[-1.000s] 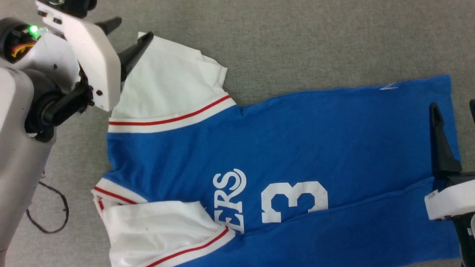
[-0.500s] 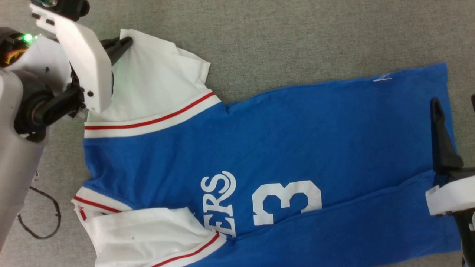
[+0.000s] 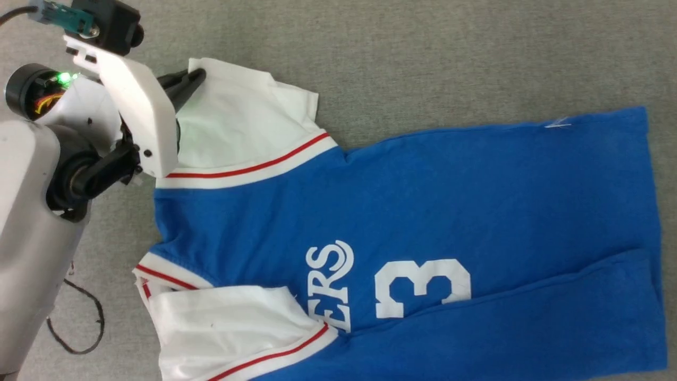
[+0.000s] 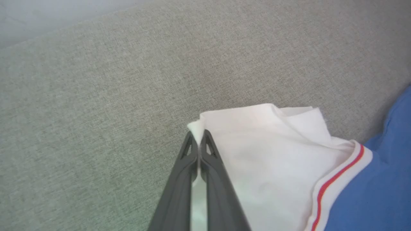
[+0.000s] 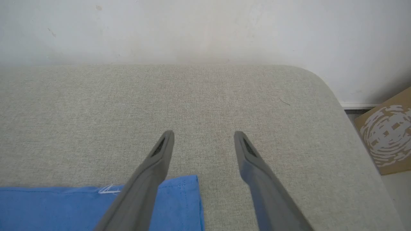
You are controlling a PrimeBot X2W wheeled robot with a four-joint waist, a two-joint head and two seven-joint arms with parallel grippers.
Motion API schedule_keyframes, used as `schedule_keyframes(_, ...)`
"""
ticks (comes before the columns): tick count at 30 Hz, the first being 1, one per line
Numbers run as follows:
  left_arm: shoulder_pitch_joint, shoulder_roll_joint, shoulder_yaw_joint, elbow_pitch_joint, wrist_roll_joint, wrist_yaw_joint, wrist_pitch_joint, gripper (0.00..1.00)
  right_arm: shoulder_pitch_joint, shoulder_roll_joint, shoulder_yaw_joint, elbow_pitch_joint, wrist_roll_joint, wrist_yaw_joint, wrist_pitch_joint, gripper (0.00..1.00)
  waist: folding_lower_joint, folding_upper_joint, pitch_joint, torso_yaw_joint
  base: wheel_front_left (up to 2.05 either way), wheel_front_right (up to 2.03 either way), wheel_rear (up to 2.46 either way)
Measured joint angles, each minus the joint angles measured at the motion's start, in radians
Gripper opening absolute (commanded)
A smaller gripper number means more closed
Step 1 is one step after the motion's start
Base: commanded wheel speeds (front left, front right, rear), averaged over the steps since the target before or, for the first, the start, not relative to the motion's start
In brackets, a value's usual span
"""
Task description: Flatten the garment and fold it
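Spread sideways over the grey cushion (image 3: 423,53): the garment (image 3: 449,201), hem toward the right, long crease along the near side. Reaching in from the left, pale left arm (image 3: 26,222), wrist bent, left gripper (image 4: 199,141) pinched tight on the far white sleeve (image 3: 238,121) corner. Over the blue hem corner, right gripper (image 5: 204,141), fingers spread wide, holding nothing.

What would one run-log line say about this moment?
left tool: shut on white sleeve tip of jersey T-shirt | right tool: open, empty, near blue hem corner | lay: print up on grey fabric surface
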Motion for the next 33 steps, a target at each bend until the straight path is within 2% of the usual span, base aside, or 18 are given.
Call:
schedule_keyframes(6,0.0,-0.008,-0.005,-0.004,0.0,0.0,0.0,0.0,-0.022,-0.025,-0.021,0.124,0.049,0.0,0.174,1.0,0.0001,0.0,0.025,0.019,0.0,0.0,0.0)
schedule_keyframes(12,-0.002,-0.009,-0.006,-0.004,-0.002,0.0,0.0,0.0,-0.029,-0.025,-0.003,0.14,0.065,0.0,0.263,1.0,0.0001,0.0,0.039,0.034,0.0,0.0,0.0)
schedule_keyframes(13,-0.002,-0.009,-0.007,-0.004,-0.002,0.0,0.0,0.0,-0.029,-0.023,-0.001,0.14,0.067,0.0,0.273,0.95,0.0,0.0,0.04,0.036,0.0,0.0,0.0)
schedule_keyframes(14,-0.003,-0.01,-0.007,-0.004,-0.002,0.0,0.0,0.0,-0.029,-0.018,-0.003,0.139,0.067,0.0,0.282,0.31,0.0001,0.0,0.041,0.037,0.0,0.0,0.0)
schedule_keyframes(15,-0.004,-0.01,-0.007,-0.004,-0.002,0.0,0.0,0.0,-0.029,-0.012,-0.005,0.135,0.066,0.0,0.287,0.0,0.0001,0.0,0.042,0.038,0.0,0.0,0.0)
schedule_keyframes(20,-0.005,-0.019,-0.004,-0.005,-0.002,0.0,-0.022,0.0,-0.029,-0.001,-0.003,0.12,0.051,0.0,0.298,0.0,0.0001,0.0,0.041,0.043,0.0,0.0,0.0)
schedule_keyframes(27,0.009,-0.031,0.038,-0.03,0.002,-0.01,-0.189,0.0,-0.026,-0.011,0.012,0.117,0.053,0.0,0.203,0.0,0.0001,0.0,0.008,0.043,0.0,0.0,0.0)
schedule_keyframes(33,0.148,0.001,0.089,-0.14,-0.001,-0.015,-0.312,0.0,0.056,-0.036,0.014,0.105,0.11,0.0,0.118,0.0,0.0,0.0,-0.054,0.044,0.0,0.0,0.0)
